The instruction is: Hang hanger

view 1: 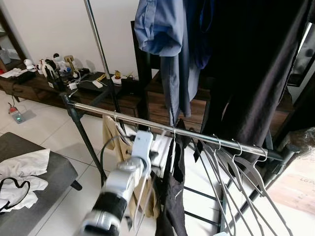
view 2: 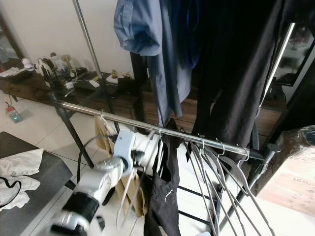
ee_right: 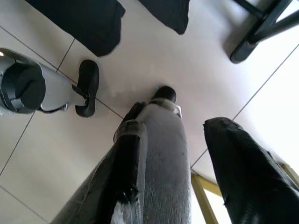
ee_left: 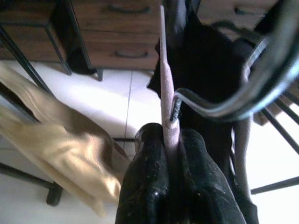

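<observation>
Left end effector [ee_left: 169, 154] clamps the pale hanger [ee_left: 164, 84] edge-on, body hanging down, its hook just near of the chrome rail [view 1: 162, 125] running left-right above, while the right end effector [ee_right: 182, 154], parted, hangs over floor tiles.

A silver arm [view 2: 98, 184] is raised from the lower left toward a chrome rail [view 2: 162, 130] that runs across a garment rack. A pale hanger [view 2: 129, 189] is seen blurred beside its wrist, apparently held. On the rail are hung a tan garment [view 2: 102, 132], a black garment [view 2: 165, 191] and a cluster of empty grey hangers [view 2: 221, 172]. A blue shirt [view 2: 152, 34] is suspended above.
</observation>
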{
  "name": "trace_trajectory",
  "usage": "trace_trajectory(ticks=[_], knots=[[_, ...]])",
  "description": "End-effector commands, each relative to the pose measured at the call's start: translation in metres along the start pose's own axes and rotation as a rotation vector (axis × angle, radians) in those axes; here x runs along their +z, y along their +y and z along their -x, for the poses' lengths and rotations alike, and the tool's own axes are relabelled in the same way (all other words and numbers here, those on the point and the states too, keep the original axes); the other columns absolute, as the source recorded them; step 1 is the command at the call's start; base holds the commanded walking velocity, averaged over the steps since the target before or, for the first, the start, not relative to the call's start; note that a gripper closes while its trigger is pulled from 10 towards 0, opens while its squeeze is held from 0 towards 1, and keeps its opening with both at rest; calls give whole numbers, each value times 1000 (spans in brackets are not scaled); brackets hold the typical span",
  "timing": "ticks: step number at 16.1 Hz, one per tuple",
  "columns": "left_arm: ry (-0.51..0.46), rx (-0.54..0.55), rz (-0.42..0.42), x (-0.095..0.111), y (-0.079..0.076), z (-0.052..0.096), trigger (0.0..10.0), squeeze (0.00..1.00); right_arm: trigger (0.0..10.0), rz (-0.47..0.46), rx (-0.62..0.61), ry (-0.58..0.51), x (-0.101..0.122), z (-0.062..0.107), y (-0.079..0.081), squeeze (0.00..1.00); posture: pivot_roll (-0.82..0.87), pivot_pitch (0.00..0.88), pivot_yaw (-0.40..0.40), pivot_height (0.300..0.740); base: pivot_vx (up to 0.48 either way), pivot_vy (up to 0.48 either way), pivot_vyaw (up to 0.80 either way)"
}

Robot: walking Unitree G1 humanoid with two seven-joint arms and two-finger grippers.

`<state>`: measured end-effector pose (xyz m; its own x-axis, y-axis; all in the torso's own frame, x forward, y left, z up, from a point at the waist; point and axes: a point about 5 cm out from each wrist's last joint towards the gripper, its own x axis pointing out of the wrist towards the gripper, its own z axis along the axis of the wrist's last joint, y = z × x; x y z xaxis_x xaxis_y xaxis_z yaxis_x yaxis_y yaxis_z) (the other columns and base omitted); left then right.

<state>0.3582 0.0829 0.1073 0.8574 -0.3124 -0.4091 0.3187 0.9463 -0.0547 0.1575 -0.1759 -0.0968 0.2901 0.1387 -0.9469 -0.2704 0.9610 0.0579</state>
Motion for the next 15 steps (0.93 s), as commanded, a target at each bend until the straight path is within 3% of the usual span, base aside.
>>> trace_trajectory(ticks=[1, 7, 15], knots=[[-20, 12, 12, 8, 4, -4, 10000, 0, 10000, 3, 3, 10, -4, 0, 0, 0, -24, 67, -7, 740, 0, 0, 0], [-92, 45, 43, 43, 11, -13, 10000, 0, 10000, 1, -5, 28, -16, 0, -1, 0, -61, 130, -15, 740, 0, 0, 0], [-40, 84, 84, 47, 22, -15, 10000, 0, 10000, -10, 1, 56, -40, 1, 2, 0, -109, 220, -19, 740, 0, 0, 0]])
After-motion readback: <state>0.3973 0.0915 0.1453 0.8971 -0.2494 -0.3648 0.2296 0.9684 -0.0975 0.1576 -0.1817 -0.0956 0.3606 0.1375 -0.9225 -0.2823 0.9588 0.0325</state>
